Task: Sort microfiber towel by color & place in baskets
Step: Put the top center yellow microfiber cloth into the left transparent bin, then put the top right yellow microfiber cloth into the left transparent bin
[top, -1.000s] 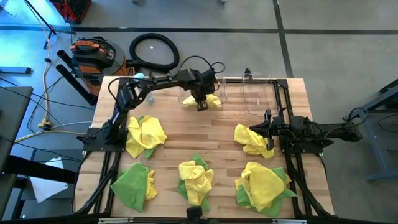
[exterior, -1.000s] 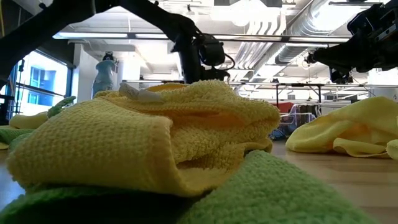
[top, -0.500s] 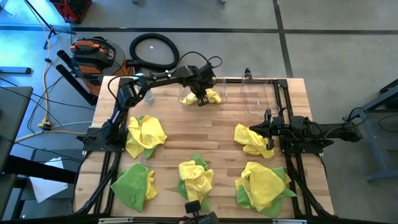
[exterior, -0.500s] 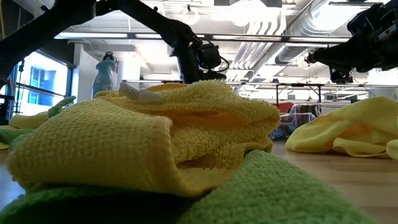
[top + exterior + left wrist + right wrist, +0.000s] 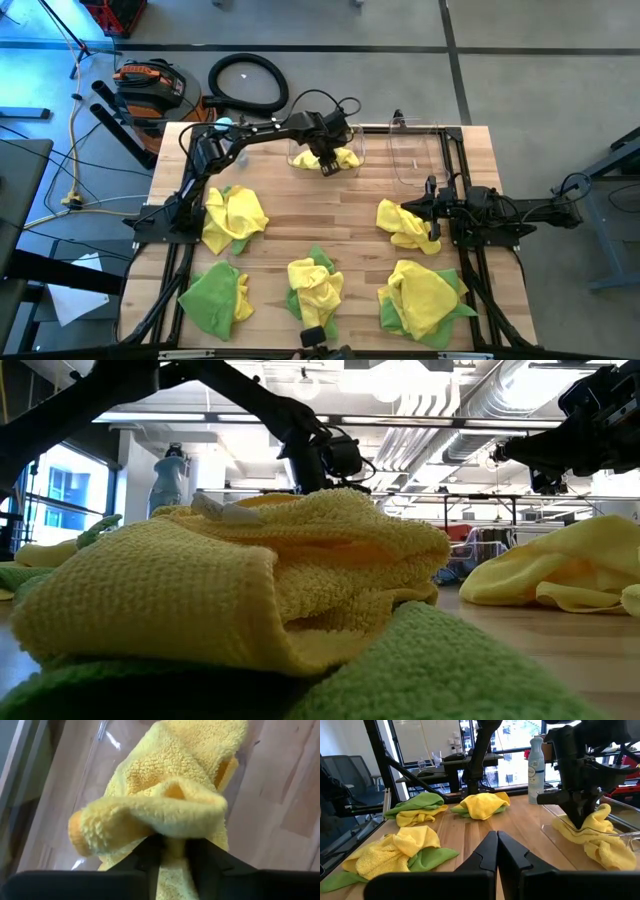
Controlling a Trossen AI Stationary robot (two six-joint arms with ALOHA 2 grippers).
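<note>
From above, the left end effector (image 5: 326,163) hangs over the wider basket (image 5: 352,141) at the far edge of the worktop (image 5: 330,215), right at a yellow towel (image 5: 340,157) that lies inside it. The narrower basket (image 5: 418,155) beside it looks empty. The right end effector (image 5: 432,213) waits at the right side, fingers pressed together, next to a loose yellow towel (image 5: 400,226).

The level view shows mostly a yellow-on-green heap (image 5: 250,590) up close — thick, looped pile, limp folds.

At the left wrist, the dark fingers (image 5: 150,851) stand slightly apart with a ridge of the towel between them; whether they grip it or are letting go cannot be told.

The right wrist shows the towel draped in the basket under the other arm.

The cloth is judged light, soft and grippy rather than slippery, and not fragile. It would sag from any pinch — a raised fold near the middle of a heap is the best place to take hold, clear of the green layer.
</note>
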